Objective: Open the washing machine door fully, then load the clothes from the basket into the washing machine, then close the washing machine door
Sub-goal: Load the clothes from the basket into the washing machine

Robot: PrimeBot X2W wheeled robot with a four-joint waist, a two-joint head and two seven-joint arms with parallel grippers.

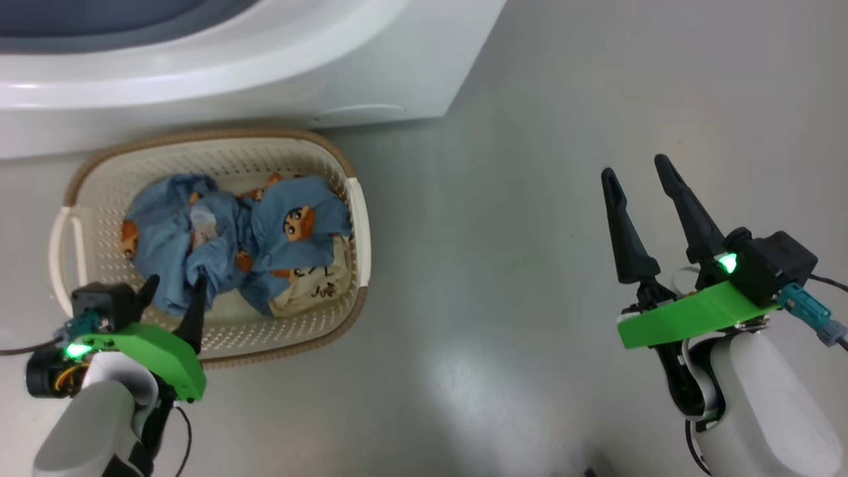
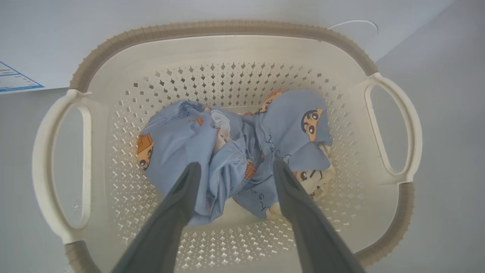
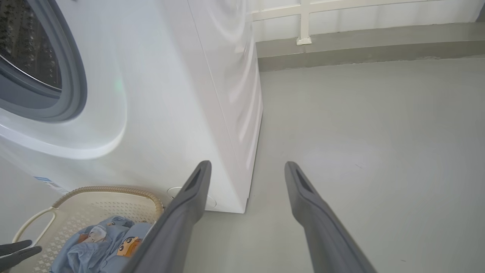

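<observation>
Down on the left, the clothes [image 1: 232, 245] lie in a crumpled heap in the middle of the basket [image 1: 199, 136]. They are light blue cloth with a cream piece underneath at the right, printed with small orange-brown cartoon faces. The basket is cream plastic with perforated walls, a brown woven-look rim and a loop handle on each short side. It stands on the floor [image 1: 497, 232] just in front of the washing machine [image 1: 397, 79], whose white front fills the far left.

The left gripper [image 1: 177, 279] reaches over the basket's near edge with its fingers spread wide. One finger sits on either side of a bunched blue fold, tips down at the cloth, and I cannot tell whether they touch it. The right gripper [image 1: 635, 167] hangs over bare floor well to the right, fingers wide apart and holding nothing.

The floor is smooth pale grey with a soft glare patch.

From the right wrist, the machine's open mouth shows its grey-blue gasket [image 3: 72, 87] and perforated steel drum [image 3: 30, 45]. Beyond the machine a grey kerb [image 3: 360, 53] runs along the far wall under a white rail [image 3: 303, 22]. From the left wrist, the corner of a blue label [image 2: 15, 79] shows on the white front behind the basket.
</observation>
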